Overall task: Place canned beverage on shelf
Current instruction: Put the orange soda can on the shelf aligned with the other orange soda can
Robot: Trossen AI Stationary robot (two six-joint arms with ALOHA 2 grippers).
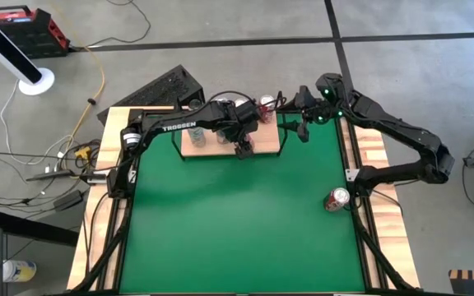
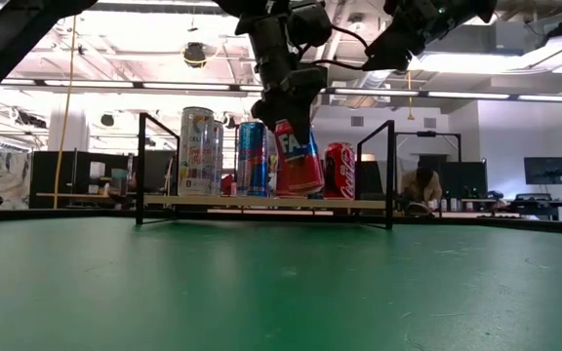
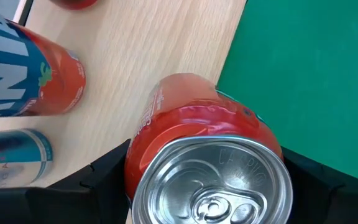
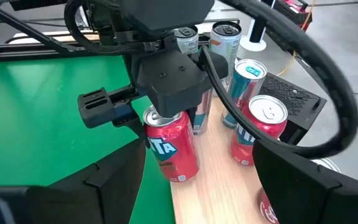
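Left gripper (image 4: 166, 115) clamps a red can (image 4: 171, 149) by its top, tilted, its base at the shelf (image 3: 166, 50) front edge, so setting down and release remain. Several cans (image 2: 252, 156) already stand close behind and beside it, leaving little room. Right gripper (image 1: 303, 127) hovers open near the shelf; another can (image 1: 337, 198) stands on the mat (image 1: 237, 222).
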